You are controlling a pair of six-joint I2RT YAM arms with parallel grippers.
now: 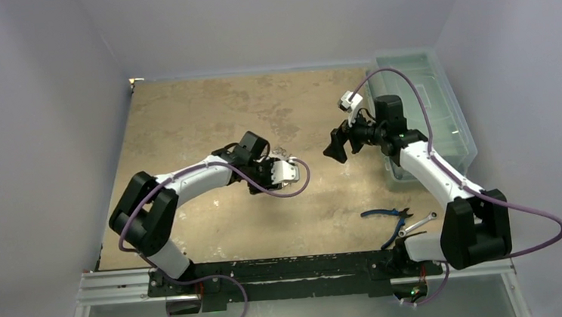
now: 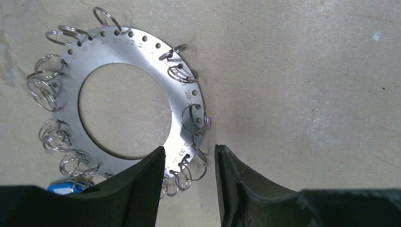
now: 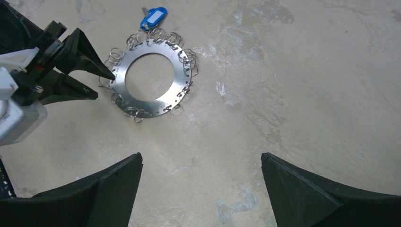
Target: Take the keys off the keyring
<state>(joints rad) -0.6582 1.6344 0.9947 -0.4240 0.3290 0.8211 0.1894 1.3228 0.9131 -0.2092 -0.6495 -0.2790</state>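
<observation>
The keyring (image 2: 137, 52) is a flat silvery metal ring with numbered holes, lying on the table and fringed with small wire split rings. It also shows in the right wrist view (image 3: 149, 101) and small in the top view (image 1: 283, 152). One blue-headed key (image 3: 153, 18) hangs at its far edge, and a bit of blue (image 2: 61, 187) shows by my left finger. No other keys are clear. My left gripper (image 2: 189, 153) is open, its fingertips straddling the ring's rim without closing on it. My right gripper (image 3: 201, 158) is open wide and empty, above bare table to the ring's right (image 1: 335, 145).
A clear plastic box (image 1: 429, 109) stands at the right edge behind the right arm. Blue-handled pliers (image 1: 388, 214) and a silver wrench (image 1: 418, 225) lie near the right arm's base. Grey walls enclose the table.
</observation>
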